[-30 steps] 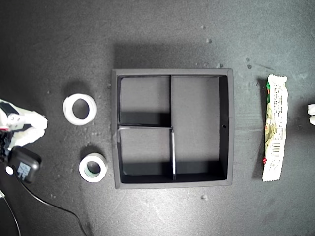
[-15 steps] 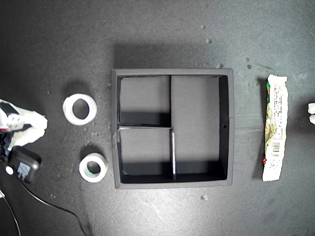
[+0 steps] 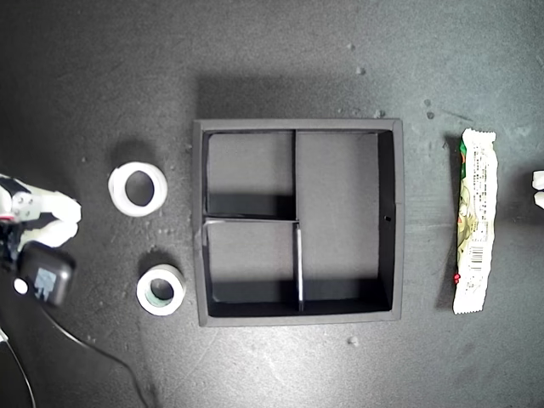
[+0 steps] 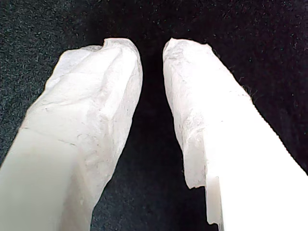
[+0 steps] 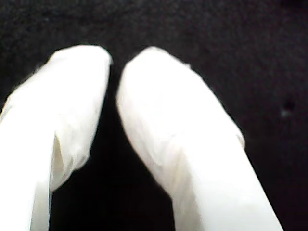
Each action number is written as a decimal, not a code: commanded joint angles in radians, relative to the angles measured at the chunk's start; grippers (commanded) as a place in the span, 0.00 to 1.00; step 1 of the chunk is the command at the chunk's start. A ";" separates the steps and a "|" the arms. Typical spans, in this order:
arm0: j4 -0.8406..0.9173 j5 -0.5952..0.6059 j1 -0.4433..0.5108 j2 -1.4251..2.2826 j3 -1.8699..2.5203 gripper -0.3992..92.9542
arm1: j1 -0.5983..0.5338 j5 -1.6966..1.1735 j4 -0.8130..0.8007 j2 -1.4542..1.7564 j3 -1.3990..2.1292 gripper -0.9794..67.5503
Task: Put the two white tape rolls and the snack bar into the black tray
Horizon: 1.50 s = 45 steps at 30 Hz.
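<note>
Here, the black tray sits mid-worktop with all three compartments bare. Both white tape rolls lie on the worktop towards the exterior view's left edge: the wider roll and, nearer the bottom edge, the roll with the greenish-grey core. The snack bar lies lengthwise beside the tray's opposite wall. My first gripper and my second gripper each show a narrow gap between the jaws, holding nothing.
</note>
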 commanded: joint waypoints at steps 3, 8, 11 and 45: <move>-0.176 0.104 0.023 0.049 0.060 0.07 | -0.017 -0.140 -0.083 0.002 0.012 0.05; -0.241 0.196 0.015 0.049 0.060 0.01 | 0.020 -0.178 -0.150 0.002 0.012 0.08; -0.252 0.160 0.041 0.049 0.060 0.01 | 0.052 -0.190 -0.175 0.002 0.012 0.10; -0.288 0.523 -0.100 -0.327 -0.578 0.13 | 0.141 -0.543 -0.531 0.002 -0.066 0.13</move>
